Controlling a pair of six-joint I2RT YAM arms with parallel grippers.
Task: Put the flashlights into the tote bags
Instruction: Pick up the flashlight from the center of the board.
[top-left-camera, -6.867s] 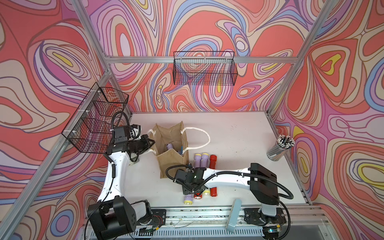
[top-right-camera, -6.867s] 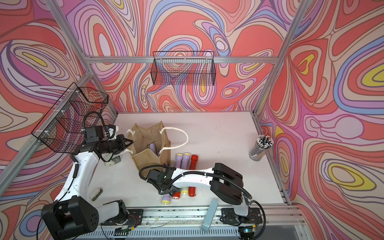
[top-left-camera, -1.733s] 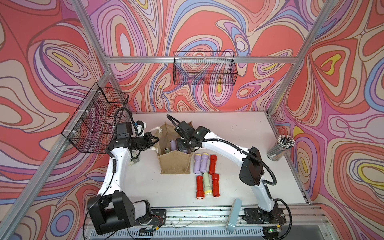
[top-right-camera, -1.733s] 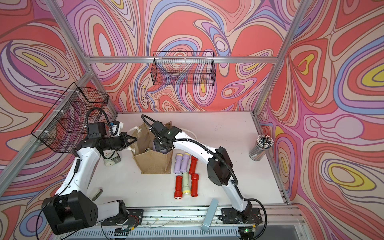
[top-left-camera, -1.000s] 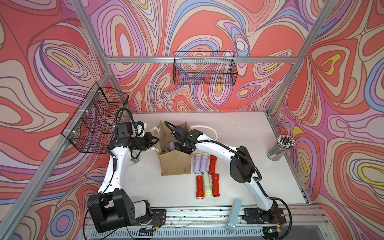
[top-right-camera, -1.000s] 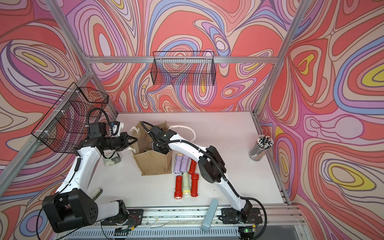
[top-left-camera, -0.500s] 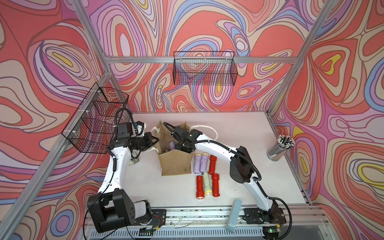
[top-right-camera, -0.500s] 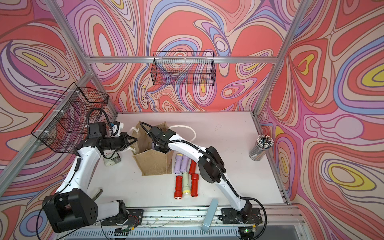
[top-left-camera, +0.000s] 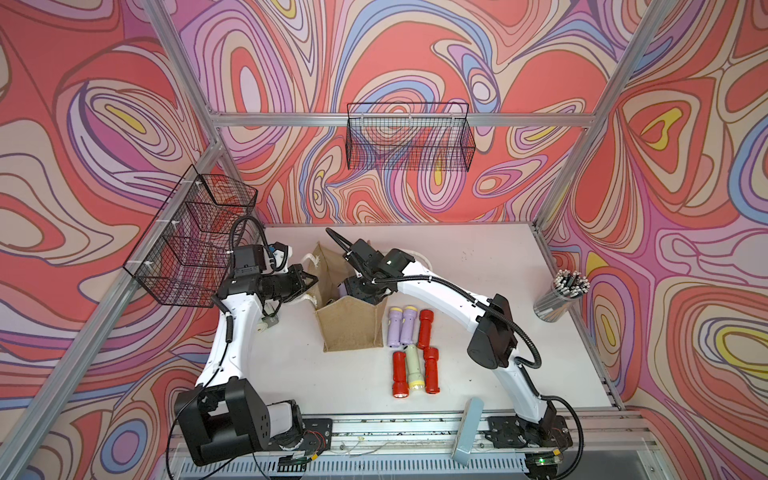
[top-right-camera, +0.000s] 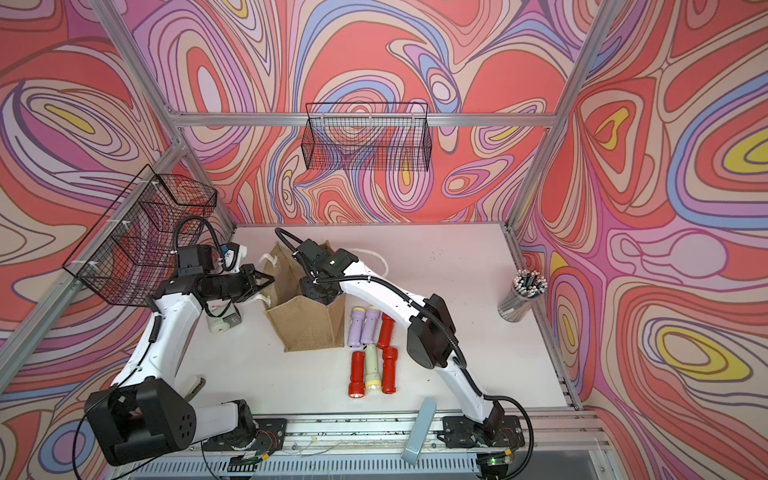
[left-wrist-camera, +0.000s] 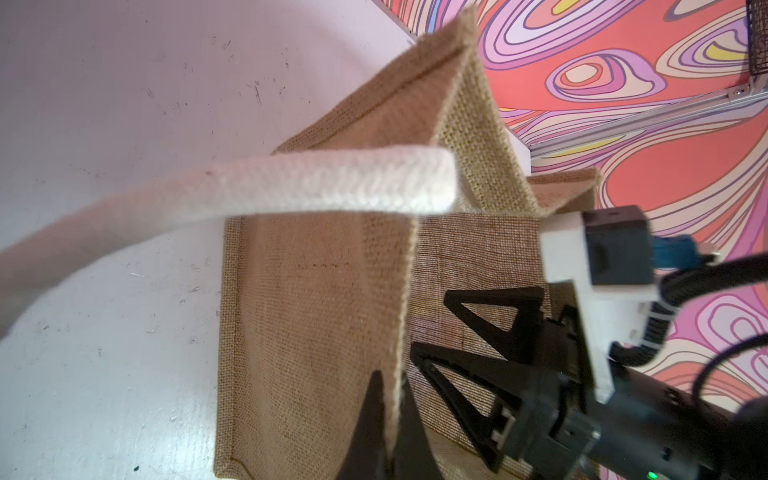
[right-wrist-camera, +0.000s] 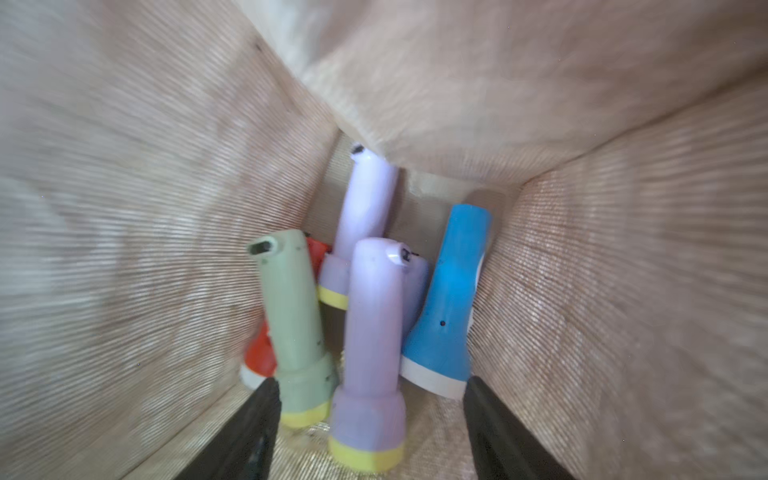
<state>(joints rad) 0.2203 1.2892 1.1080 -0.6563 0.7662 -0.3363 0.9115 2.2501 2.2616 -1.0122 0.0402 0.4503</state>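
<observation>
The tan tote bag (top-left-camera: 351, 328) (top-right-camera: 307, 328) stands open at mid table. My left gripper (top-left-camera: 313, 280) (left-wrist-camera: 390, 378) is shut on the bag's rim, pinching the burlap wall beside a white rope handle (left-wrist-camera: 316, 187). My right gripper (right-wrist-camera: 372, 381) is down inside the bag and open. A lilac flashlight (right-wrist-camera: 372, 353) stands loose between its fingers, touching neither. Green (right-wrist-camera: 295, 324), blue (right-wrist-camera: 449, 299), red (right-wrist-camera: 262, 357) and another lilac flashlight (right-wrist-camera: 365, 208) stand around it. Several more flashlights lie on the table right of the bag: two lilac (top-left-camera: 401, 326), pale green (top-left-camera: 413, 368), three red (top-left-camera: 424, 328).
Black wire baskets hang on the back wall (top-left-camera: 409, 141) and the left wall (top-left-camera: 195, 241). A clear cup of grey rods (top-left-camera: 561, 295) stands at the right edge. A small white and grey object (top-left-camera: 268, 326) lies by the left arm. A grey-blue block (top-left-camera: 467, 432) leans on the front rail.
The right gripper went down into the bag and its jaws opened, letting go of the lilac flashlight. The left gripper has held the bag's rim and shifted slightly right with it.
</observation>
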